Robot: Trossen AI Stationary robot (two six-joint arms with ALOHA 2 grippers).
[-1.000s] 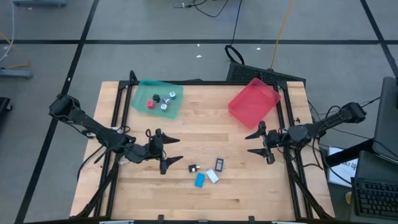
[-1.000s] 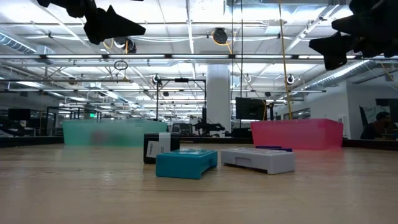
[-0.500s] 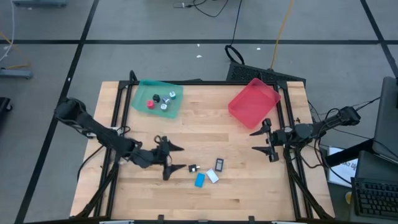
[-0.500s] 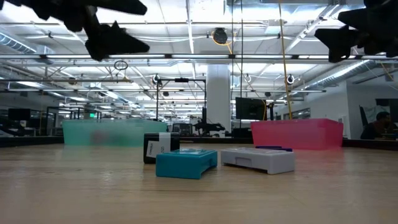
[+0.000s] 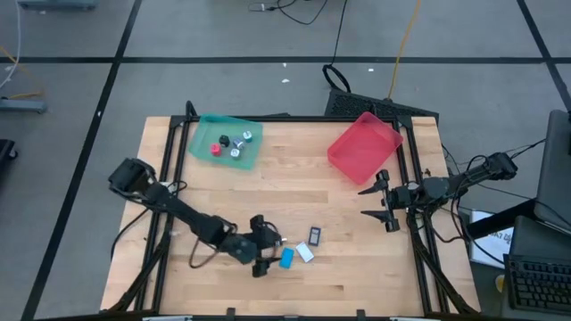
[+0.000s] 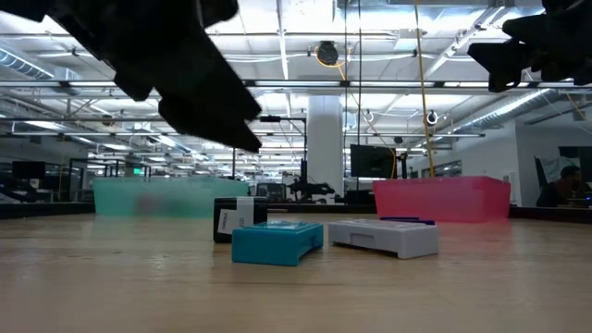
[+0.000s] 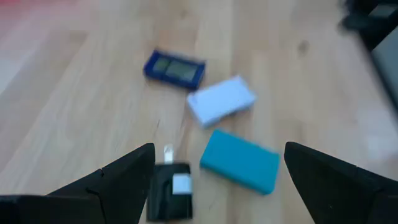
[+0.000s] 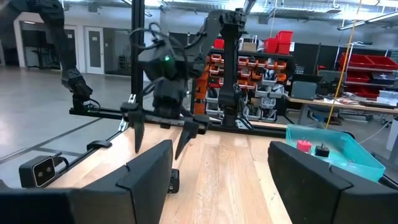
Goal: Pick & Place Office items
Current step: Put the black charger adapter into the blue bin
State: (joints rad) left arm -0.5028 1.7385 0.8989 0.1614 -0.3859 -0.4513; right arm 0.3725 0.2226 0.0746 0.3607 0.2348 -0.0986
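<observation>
Four small pieces lie flat on the wood near the table's near edge: a black one [image 5: 277,241], a bright blue one [image 5: 286,259], a white one [image 5: 305,253] and a dark blue one [image 5: 314,235]. My left gripper [image 5: 268,247] is open and hovers just left of them. In its wrist view the left gripper [image 7: 219,149] has the black piece [image 7: 171,186] and the bright blue piece [image 7: 239,160] between its fingers, touching neither. My right gripper [image 5: 379,202] is open and waits above the table's right side. The teal tray [image 5: 203,134] holds red, black and white pieces.
The red translucent tray [image 5: 364,145] sits at the far right, tilted to the table's edges, and the teal tray at the far left. Bare wood lies between the trays and the four pieces. Black frame rails run along the table's left and right sides.
My left gripper has swung from the table's left-middle toward the near edge and to the right, coming down close over the black and bright blue pieces, and has stayed open. The pieces have not moved.
</observation>
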